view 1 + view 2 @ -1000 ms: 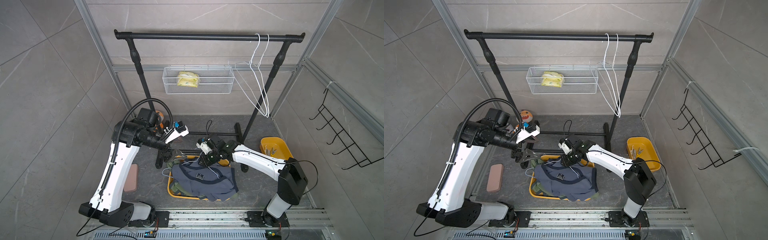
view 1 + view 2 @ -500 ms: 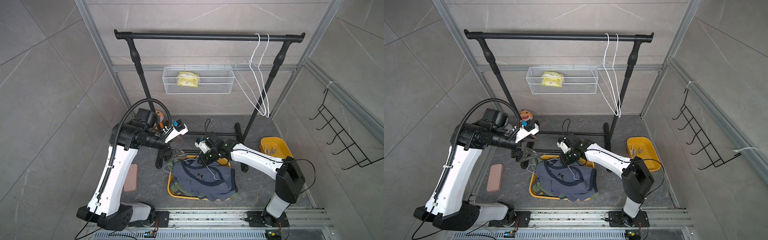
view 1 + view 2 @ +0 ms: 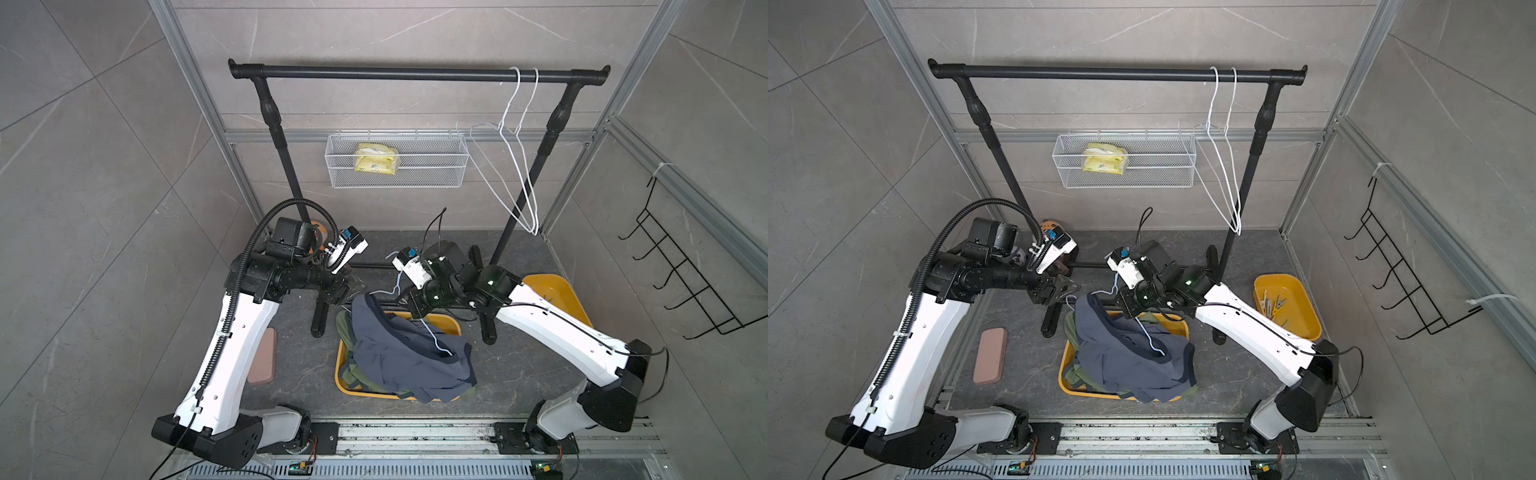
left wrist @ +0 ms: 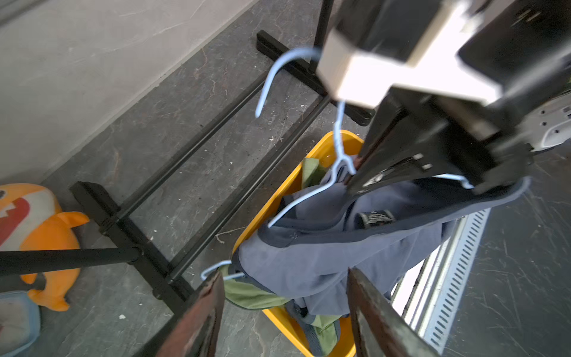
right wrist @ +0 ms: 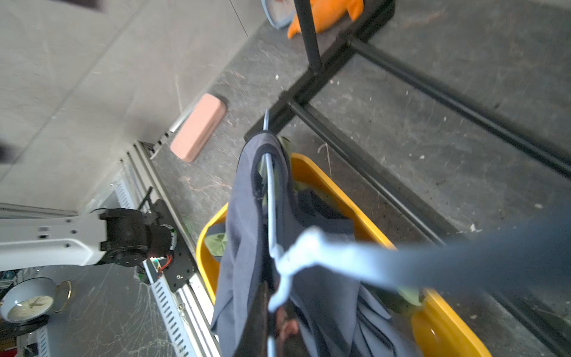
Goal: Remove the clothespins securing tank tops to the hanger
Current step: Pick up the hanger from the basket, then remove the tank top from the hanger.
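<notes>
The right gripper is clenched on a pale blue wire hanger, just below its twisted neck. The hanger carries a navy blue tank top that drapes into a yellow plastic tray, over olive green tops. The left gripper is released, its jaws apart near the navy shoulder. Small plastic clothespins lie in a separate yellow tub.

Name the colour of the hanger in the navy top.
Hanger: pale blue, clearest in left wrist view.
</notes>
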Robot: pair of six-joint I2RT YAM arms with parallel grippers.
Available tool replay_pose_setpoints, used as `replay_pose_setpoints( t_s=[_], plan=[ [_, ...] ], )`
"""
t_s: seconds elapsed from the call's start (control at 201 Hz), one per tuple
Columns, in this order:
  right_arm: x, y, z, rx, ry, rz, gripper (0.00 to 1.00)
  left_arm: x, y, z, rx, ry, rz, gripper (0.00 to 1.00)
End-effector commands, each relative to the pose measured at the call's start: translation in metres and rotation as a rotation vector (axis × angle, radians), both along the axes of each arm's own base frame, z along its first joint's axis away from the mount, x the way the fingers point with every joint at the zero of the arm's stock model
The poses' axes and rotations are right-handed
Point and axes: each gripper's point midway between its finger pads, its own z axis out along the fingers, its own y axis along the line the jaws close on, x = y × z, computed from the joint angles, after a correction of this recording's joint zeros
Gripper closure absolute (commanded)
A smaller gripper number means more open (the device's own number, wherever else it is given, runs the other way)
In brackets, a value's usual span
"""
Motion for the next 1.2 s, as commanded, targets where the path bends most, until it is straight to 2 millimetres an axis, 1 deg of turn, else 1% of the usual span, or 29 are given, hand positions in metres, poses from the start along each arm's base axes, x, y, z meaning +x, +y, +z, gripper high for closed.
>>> replay_pose_setpoints(
  t_s=[0.0, 0.055, 0.124, 0.154, 0.194, 0.229, 0.348, 0.518, 0.632, 0.717, 0.776, 0.861, 0.94, 0.99, 1.105, 1.199],
  plan=[
    [-0.013, -0.02, 0.04, -0.011, -0.112, 0.002, 1.0, -0.013, 0.004, 0.019, -0.036, -0.041, -0.004, 0.42],
    [-0.017, -0.027, 0.057, 0.004, -0.157, -0.003, 1.0, -0.011, 0.003, 0.019, -0.043, -0.034, 0.003, 0.49],
    [-0.023, -0.035, 0.076, 0.035, -0.198, -0.002, 1.0, -0.008, 0.001, 0.018, -0.049, -0.025, 0.0, 0.49],
    [-0.025, -0.037, 0.082, 0.045, -0.211, -0.001, 1.0, -0.007, 0.0, 0.019, -0.053, -0.024, -0.002, 0.45],
    [-0.029, -0.04, 0.09, 0.057, -0.229, 0.004, 1.0, -0.008, -0.002, 0.02, -0.064, -0.02, -0.009, 0.37],
    [-0.031, -0.043, 0.095, 0.067, -0.244, 0.0, 1.0, -0.009, -0.004, 0.021, -0.077, -0.011, -0.021, 0.35],
    [-0.036, -0.051, 0.111, 0.097, -0.292, -0.005, 1.0, -0.014, -0.013, 0.026, -0.123, 0.021, -0.066, 0.33],
    [-0.046, -0.053, 0.128, 0.157, -0.326, 0.013, 1.0, -0.007, -0.02, 0.028, -0.159, 0.057, -0.08, 0.23],
    [-0.046, -0.054, 0.136, 0.186, -0.348, 0.007, 1.0, -0.014, -0.028, 0.03, -0.203, 0.095, -0.127, 0.23],
    [-0.047, -0.053, 0.14, 0.201, -0.357, 0.011, 1.0, -0.013, -0.031, 0.029, -0.221, 0.112, -0.129, 0.25],
    [-0.047, -0.051, 0.143, 0.212, -0.364, 0.014, 1.0, -0.013, -0.032, 0.028, -0.228, 0.126, -0.135, 0.29],
    [-0.049, -0.049, 0.146, 0.219, -0.365, 0.024, 1.0, -0.013, -0.033, 0.026, -0.232, 0.134, -0.135, 0.42],
    [-0.049, -0.049, 0.144, 0.21, -0.362, 0.024, 1.0, -0.013, -0.032, 0.026, -0.231, 0.13, -0.13, 0.62],
    [-0.048, -0.05, 0.14, 0.194, -0.359, 0.019, 1.0, -0.013, -0.031, 0.027, -0.23, 0.129, -0.127, 0.77],
    [-0.047, -0.057, 0.124, 0.13, -0.343, 0.0, 1.0, -0.012, -0.028, 0.029, -0.23, 0.118, -0.11, 1.0],
    [-0.045, -0.066, 0.107, 0.073, -0.326, -0.027, 1.0, -0.009, -0.025, 0.032, -0.239, 0.112, -0.086, 1.0]
  ],
)
